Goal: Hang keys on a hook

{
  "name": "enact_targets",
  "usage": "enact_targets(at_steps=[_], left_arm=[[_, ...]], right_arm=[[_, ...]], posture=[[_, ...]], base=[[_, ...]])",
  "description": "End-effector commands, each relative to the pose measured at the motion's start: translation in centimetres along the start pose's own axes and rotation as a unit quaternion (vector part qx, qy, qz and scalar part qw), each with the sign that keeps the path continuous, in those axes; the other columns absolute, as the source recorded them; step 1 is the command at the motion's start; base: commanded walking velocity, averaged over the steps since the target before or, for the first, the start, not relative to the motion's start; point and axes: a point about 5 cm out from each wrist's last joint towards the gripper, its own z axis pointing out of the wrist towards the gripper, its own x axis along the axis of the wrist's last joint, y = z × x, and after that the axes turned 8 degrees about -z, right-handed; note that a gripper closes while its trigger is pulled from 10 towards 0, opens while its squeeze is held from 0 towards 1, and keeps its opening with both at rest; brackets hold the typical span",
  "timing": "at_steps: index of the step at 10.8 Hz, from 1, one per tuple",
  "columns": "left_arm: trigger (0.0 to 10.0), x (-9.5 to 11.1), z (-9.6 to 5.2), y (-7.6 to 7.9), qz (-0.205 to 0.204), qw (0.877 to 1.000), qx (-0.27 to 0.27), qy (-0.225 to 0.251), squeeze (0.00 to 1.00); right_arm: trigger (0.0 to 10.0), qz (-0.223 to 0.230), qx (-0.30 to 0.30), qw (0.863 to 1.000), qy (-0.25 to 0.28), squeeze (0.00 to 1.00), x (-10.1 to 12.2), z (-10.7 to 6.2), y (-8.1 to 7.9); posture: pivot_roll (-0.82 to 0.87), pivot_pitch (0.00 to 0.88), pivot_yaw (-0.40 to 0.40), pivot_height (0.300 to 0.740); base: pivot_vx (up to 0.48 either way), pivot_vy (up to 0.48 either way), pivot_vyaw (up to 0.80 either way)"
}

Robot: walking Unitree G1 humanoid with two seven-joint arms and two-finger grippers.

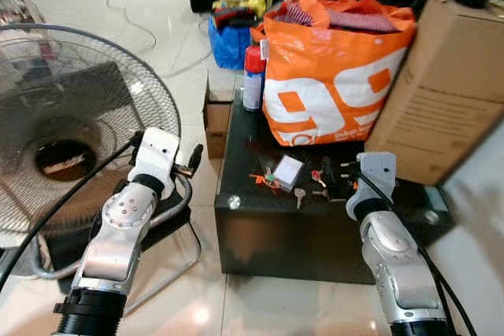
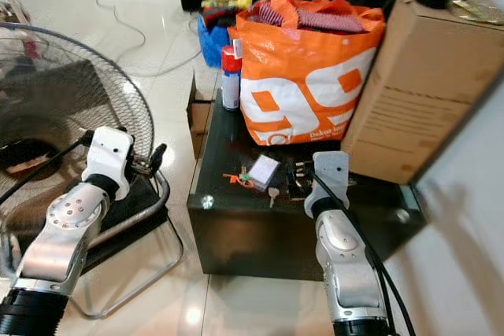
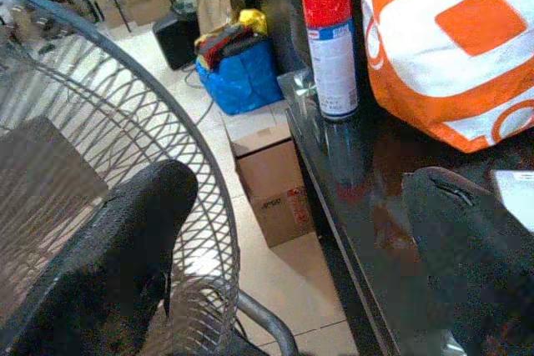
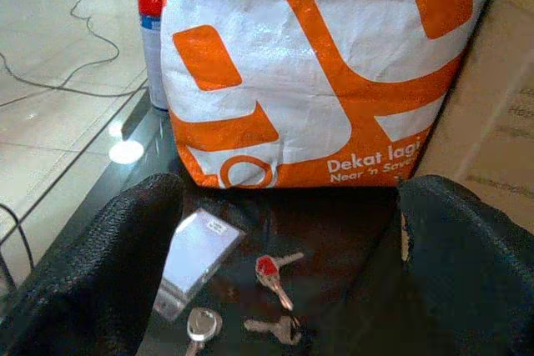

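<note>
Right end effector [image 4: 284, 273] spread above keys [image 4: 271, 273], orange bag [image 4: 317, 64] behind, fan [image 1: 71, 131] left

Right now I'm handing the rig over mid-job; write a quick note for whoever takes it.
Left gripper: open, holding nothing, off the left side of the low black glossy table, near the grey wire-cage floor fan.
Right gripper: open, holding nothing, over the table's front, aimed at the keys.
Keys: a red-capped key and silver metal keys lie loose on the table beside a clear plastic card holder, in front of the orange-and-white shopping bag.
Done: approach only; nothing picked up.
Left: grasp the keys, find the hook, hang them.
</note>
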Motion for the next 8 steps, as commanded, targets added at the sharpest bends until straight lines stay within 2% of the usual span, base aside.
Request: enact_targets(at_steps=[1, 8], left_arm=[[10.0, 0.54, 0.23, 0.51, -0.002, 1.0, -0.008, 0.01, 0.0], [10.0, 0.65, 0.31, 0.51, -0.002, 1.0, -0.01, 0.011, 0.0]], right_arm=[[10.0, -0.001, -0.014, 1.0, -0.007, 1.0, -0.2, 0.0, 0.84], [10.0, -0.005, -0.016, 1.0, -0.001, 1.0, -0.06, 0.1, 0.98]], posture=[[-0.05, 0.0, -0.013, 0.74], [-0.05, 0.0, -0.01, 0.74]], base=[[0.386, 0.0, 0.0], [0.388, 0.0, 0.0]])
